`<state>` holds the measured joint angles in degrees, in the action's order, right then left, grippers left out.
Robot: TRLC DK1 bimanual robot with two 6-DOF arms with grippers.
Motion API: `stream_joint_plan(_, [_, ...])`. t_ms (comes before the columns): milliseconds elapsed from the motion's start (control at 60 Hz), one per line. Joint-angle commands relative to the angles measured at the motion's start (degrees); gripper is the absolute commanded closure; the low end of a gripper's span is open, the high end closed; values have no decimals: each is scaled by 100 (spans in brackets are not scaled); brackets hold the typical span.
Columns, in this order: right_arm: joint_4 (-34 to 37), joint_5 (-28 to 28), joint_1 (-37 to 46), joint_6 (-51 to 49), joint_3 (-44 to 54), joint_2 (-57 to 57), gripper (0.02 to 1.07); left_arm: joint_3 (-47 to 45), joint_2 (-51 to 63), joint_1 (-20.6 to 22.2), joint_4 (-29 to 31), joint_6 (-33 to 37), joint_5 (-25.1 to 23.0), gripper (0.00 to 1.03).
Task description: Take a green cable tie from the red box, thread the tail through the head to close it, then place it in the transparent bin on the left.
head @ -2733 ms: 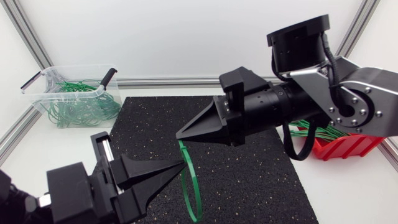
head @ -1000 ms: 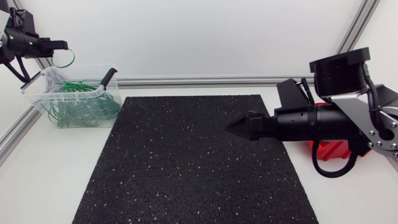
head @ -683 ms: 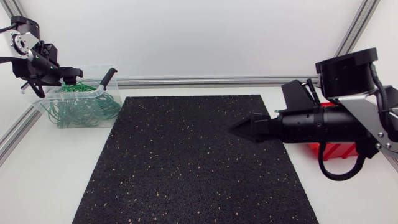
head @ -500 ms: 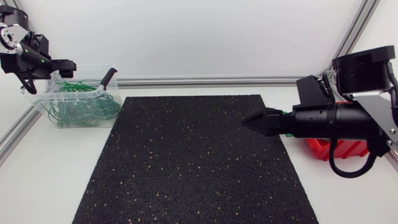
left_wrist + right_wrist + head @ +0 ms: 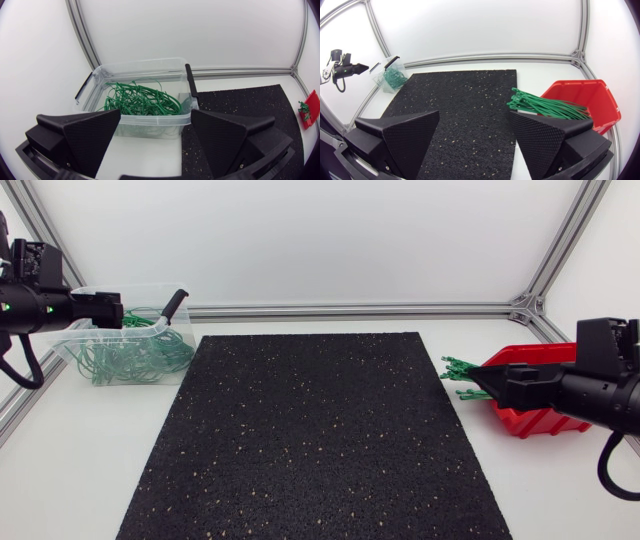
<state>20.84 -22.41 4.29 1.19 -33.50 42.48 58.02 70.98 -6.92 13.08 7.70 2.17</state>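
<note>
Since a second ago the right arm has drawn back off the black mat [image 5: 310, 440]. Its right gripper [image 5: 482, 376] now hangs at the red box [image 5: 540, 420], fingertips just beside the bunch of straight green cable ties [image 5: 458, 370] that pokes over the box's edge toward the mat. Its wedges stand wide apart with nothing between them. The left gripper [image 5: 156, 114], which carried a closed loop then, is now empty, fingers spread wide, just short of the transparent bin [image 5: 150, 127]. Looped green ties [image 5: 142, 99] lie tangled inside the bin, ahead of the fingers and clear of them. The carried one is probably among them, though it cannot be singled out.
</note>
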Motion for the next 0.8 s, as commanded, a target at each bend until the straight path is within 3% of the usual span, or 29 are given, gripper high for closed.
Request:
stream_joint_plan(0, [52, 27, 265, -269, 291, -346, 6, -555, -550, 112, -218, 108, -42, 5])
stream_joint_plan(167, [-1, 62, 537, -330, 713, -1093, 7, -1407, -1473, 252, -438, 21, -42, 5])
stream_joint_plan(417, [-457, 565, 352, -288, 1356, -1959, 7, -2594, -2967, 296, -886, -226, -33, 5])
stream_joint_plan(783, [-1205, 1336, -7, -210, 2273, -3012, 7, -3760, -4700, 499, -952, -473, 28, 5])
